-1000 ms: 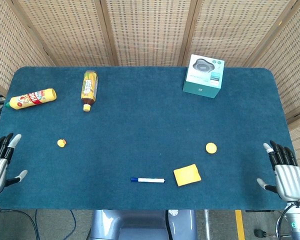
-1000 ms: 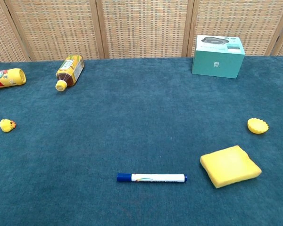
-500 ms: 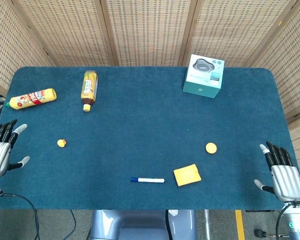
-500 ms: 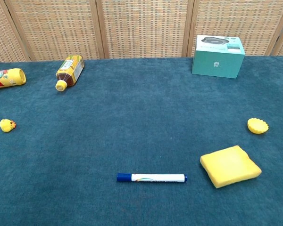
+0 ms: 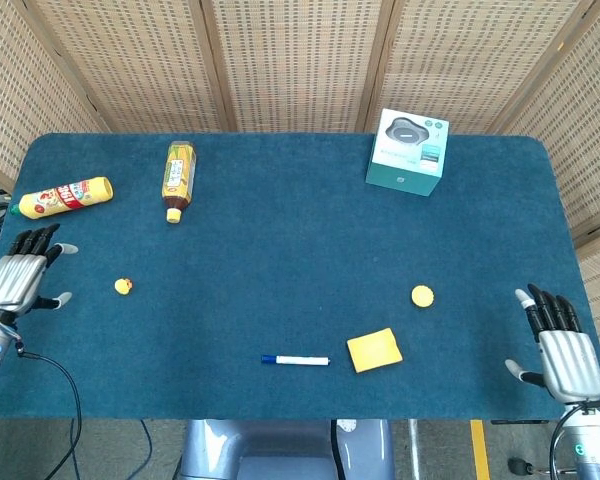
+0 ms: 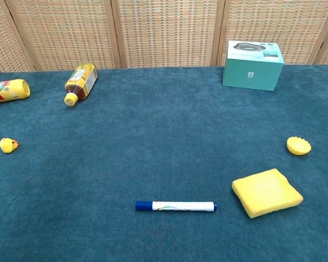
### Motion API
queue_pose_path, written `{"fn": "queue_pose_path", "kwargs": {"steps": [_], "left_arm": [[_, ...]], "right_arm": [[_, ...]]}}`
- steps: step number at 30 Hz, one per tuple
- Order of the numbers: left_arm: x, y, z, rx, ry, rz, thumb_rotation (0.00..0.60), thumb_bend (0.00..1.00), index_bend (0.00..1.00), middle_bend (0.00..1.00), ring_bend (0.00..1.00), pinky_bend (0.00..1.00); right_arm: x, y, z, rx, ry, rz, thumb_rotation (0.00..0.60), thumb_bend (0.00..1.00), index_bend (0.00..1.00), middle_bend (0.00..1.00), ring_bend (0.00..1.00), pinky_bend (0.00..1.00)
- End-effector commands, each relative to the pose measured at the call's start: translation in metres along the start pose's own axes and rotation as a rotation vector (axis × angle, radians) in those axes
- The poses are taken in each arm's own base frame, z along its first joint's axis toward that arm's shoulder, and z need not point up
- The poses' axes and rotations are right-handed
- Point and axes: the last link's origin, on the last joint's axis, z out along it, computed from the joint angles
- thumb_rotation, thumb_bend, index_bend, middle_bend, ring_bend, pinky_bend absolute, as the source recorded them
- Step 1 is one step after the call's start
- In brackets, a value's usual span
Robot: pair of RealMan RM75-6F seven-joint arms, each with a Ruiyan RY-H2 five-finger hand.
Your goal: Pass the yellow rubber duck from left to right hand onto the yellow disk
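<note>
Both hands are showing only in the head view: left hand (image 5: 20, 280) and right hand (image 5: 563, 350) spread, empty; the duck (image 5: 123, 286) is lying tiny, details unclear

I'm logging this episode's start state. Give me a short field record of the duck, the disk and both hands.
duck: yellow rubber duck on the cloth, left side, untouched
disk: yellow disk on the cloth, right of centre, nothing on it
left hand: left hand near the table's left edge, holding nothing, apart from the duck
right hand: right hand at the right front corner, fingers apart, holding nothing
</note>
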Motion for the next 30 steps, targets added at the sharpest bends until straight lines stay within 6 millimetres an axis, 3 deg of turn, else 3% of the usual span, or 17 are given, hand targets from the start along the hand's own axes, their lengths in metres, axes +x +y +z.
{"fn": "queue_pose_path", "kwargs": {"steps": [1,14,30], "left_arm": [[-0.007,0.008,0.013,-0.015,-0.051,0.022,0.600,0.25,0.24,0.00,0.00,0.00],[-0.032,0.034,0.041,-0.065,-0.161,0.114,0.600,0.25,0.28,0.00,0.00,0.00],[-0.053,0.043,0.053,-0.058,-0.237,0.166,0.600,0.25,0.33,0.00,0.00,0.00]], "right_arm": [[0.000,0.000,0.000,0.000,-0.003,0.002,0.600,0.02,0.03,0.00,0.00,0.00],[0.001,0.004,0.002,-0.006,-0.005,0.025,0.600,0.02,0.03,0.00,0.00,0.00],[0.002,0.004,0.001,-0.001,-0.003,0.042,0.600,0.02,0.03,0.00,0.00,0.00]]}}
